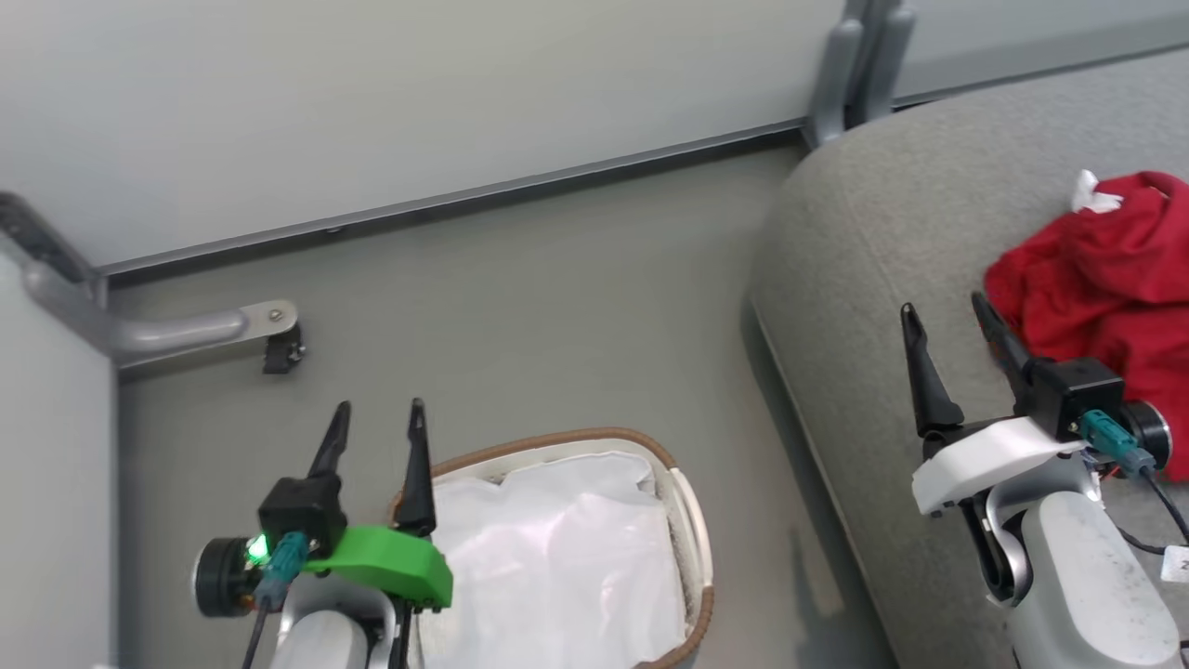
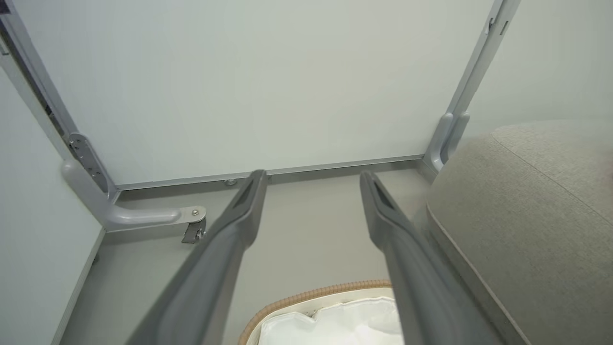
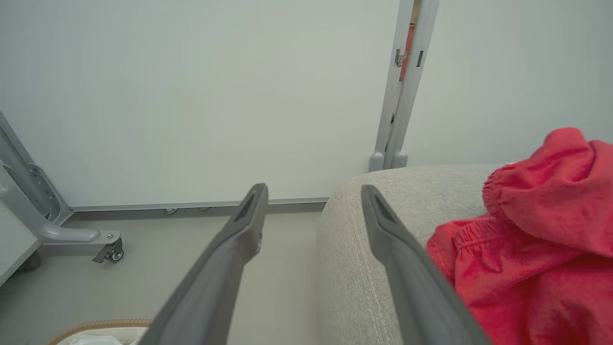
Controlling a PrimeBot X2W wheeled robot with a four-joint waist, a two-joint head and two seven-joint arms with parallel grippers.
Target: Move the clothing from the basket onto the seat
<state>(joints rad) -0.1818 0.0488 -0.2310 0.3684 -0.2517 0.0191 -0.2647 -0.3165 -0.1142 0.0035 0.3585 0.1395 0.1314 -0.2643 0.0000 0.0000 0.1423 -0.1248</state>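
Note:
The red clothing [image 1: 1110, 279] lies bunched on the grey seat [image 1: 882, 214] at the right, a bit of white trim at its top; the right wrist view has the clothing [image 3: 531, 254] at its right edge. My right gripper [image 1: 947, 316] hangs open over the seat beside the pile, holding nothing. The white basket [image 1: 692, 530] with its brown rim stands on the floor at the bottom centre, with just the plain white liner cloth [image 1: 557, 567] showing inside. My left gripper [image 1: 376, 418] is open and empty at the basket's left rim.
Pale partition walls stand behind. A grey metal foot with a small caster [image 1: 279, 348] juts onto the floor at the left. Another grey post [image 1: 855, 65] rises behind the seat's rounded corner. Grey floor [image 1: 520, 307] lies between basket and seat.

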